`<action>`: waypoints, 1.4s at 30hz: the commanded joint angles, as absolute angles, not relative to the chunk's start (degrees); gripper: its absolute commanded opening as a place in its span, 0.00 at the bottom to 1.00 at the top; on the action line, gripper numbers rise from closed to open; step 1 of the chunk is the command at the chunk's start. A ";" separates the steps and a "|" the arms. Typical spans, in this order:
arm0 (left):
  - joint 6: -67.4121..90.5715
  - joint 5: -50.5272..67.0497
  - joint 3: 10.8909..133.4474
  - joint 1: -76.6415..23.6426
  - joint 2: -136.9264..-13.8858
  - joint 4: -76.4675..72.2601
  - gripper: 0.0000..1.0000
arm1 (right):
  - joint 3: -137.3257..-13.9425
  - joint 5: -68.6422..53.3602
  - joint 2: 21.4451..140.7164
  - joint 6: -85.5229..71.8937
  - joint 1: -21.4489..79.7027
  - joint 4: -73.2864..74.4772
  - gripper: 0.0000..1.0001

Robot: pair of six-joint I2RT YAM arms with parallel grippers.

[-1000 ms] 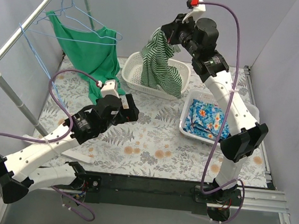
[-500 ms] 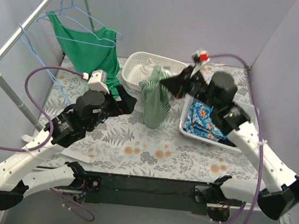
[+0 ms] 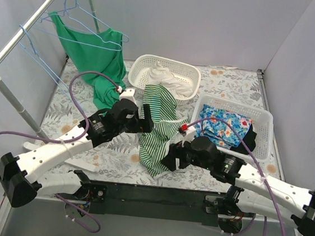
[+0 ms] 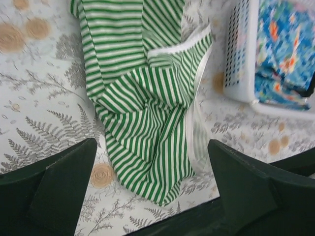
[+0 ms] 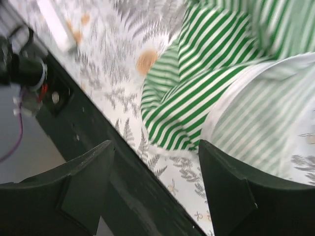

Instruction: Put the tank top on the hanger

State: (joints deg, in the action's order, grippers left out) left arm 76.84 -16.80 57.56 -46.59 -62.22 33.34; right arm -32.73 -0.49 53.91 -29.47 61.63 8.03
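The green-and-white striped tank top (image 3: 157, 126) lies crumpled on the fern-print table, stretching from the back basket toward the front edge. My left gripper (image 3: 146, 121) hovers open over its left side; in the left wrist view the tank top (image 4: 142, 98) spreads below the left gripper (image 4: 152, 182), apart from both fingers. My right gripper (image 3: 170, 156) is low at the top's near end and open; in the right wrist view the tank top (image 5: 211, 73) lies just beyond the right gripper (image 5: 157, 169), with nothing held. An empty light-blue hanger (image 3: 40, 56) hangs on the rail at the left.
A plain green tank top (image 3: 98, 61) hangs on another blue hanger from the metal rail (image 3: 26, 25). At the back, a white basket (image 3: 146, 63) holds white cloth. To the right, a white basket (image 3: 235, 105) holds blue floral cloth. The table's black front bar (image 3: 155, 195) lies just below the right gripper.
The right arm swung down from above the back basket to the table's front, bringing the tank top along, then opened and let it drop. The left arm moved right, toward the top.
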 commanded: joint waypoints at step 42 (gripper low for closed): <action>50.45 -12.40 94.92 -50.01 -121.73 19.07 0.62 | -15.56 21.00 34.81 -58.36 59.59 18.46 0.56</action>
State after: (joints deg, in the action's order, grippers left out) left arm 52.53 -13.45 93.17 -50.59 -121.62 21.30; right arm -15.97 19.55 35.14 -57.25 59.64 19.57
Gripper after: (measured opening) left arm 0.630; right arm 0.555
